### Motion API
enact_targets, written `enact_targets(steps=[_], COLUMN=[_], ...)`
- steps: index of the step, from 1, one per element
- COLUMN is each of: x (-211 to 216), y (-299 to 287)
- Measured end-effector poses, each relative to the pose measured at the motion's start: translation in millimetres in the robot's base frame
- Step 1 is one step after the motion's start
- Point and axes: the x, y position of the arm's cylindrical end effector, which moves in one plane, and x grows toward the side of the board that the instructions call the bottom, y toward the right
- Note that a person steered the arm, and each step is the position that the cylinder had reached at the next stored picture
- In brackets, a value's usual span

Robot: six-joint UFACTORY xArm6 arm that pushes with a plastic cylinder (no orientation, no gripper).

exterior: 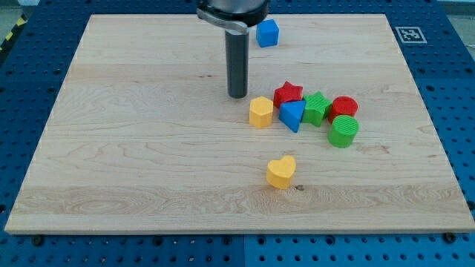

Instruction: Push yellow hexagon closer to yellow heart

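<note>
The yellow hexagon [260, 112] lies near the board's middle, at the left end of a cluster of blocks. The yellow heart [281, 171] lies alone below it, a little to the right, with a clear gap between the two. My tip [237, 96] rests on the board just up and to the left of the yellow hexagon, a small gap away, not touching it.
Right of the hexagon sit a blue triangle [292, 115], a red star [288, 93], a green star [317, 108], a red cylinder [344, 107] and a green cylinder [344, 130]. A blue cube [267, 33] lies near the top edge. The wooden board [133, 148] sits on a blue perforated table.
</note>
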Motion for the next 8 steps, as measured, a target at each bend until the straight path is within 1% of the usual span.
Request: enact_targets(steps=[2, 3, 4, 5, 6, 7, 8], x=[57.8, 71.5, 71.3, 56.9, 56.2, 64.2, 89.0], y=[12.4, 12.6, 12.6, 12.6, 23.1, 26.3, 30.9])
